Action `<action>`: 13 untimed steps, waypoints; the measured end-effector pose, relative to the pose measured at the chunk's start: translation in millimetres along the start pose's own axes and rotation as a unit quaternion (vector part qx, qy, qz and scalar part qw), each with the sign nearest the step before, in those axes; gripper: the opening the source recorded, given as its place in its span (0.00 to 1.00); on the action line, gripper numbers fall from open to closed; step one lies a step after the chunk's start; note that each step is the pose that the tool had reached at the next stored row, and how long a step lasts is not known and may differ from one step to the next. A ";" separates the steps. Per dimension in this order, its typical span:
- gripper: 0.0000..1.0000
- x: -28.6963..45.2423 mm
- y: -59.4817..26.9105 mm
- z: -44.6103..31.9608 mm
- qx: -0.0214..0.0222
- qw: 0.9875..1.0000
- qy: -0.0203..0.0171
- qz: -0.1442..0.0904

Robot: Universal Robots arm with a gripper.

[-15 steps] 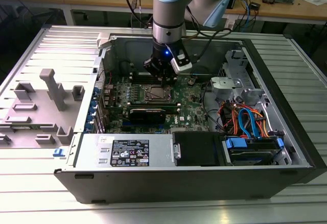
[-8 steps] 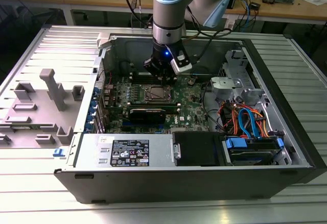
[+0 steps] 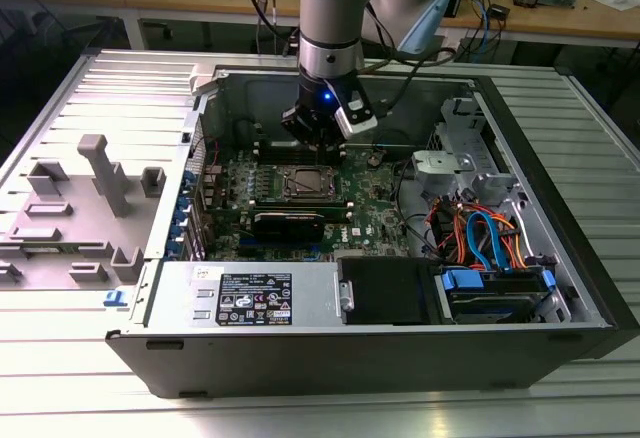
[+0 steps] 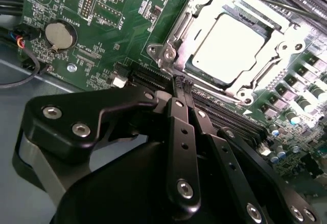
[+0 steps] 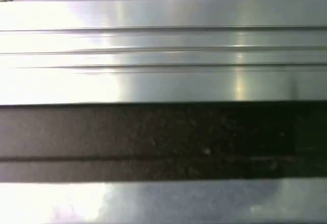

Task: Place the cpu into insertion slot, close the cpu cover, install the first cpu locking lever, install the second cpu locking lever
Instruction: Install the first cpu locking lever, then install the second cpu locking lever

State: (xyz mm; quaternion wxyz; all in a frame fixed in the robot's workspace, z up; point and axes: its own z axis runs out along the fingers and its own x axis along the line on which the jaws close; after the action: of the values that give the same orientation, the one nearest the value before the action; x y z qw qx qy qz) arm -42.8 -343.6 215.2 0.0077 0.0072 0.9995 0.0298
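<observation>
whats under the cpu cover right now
In the second wrist view the cpu shows through the window of the closed cpu cover, seated in the insertion slot. The slot's contacts beneath the chip are covered.

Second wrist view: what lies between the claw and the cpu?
In the second wrist view, the silver cpu cover's frame edge and long black memory slots lie between the claw and the cpu.

Lighting: bright, overhead. Glare whitened the cpu (image 4: 228, 42) top and the ribbed aluminium table (image 3: 90, 88). First wrist view was blurred throughout.
</observation>
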 end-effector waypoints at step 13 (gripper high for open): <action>0.11 -0.2 -8.8 -1.0 0.000 1.000 0.000 0.000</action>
State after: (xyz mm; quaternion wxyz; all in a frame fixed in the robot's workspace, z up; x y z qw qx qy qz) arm -42.7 -352.5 215.7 0.0076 0.0073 0.9995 0.0297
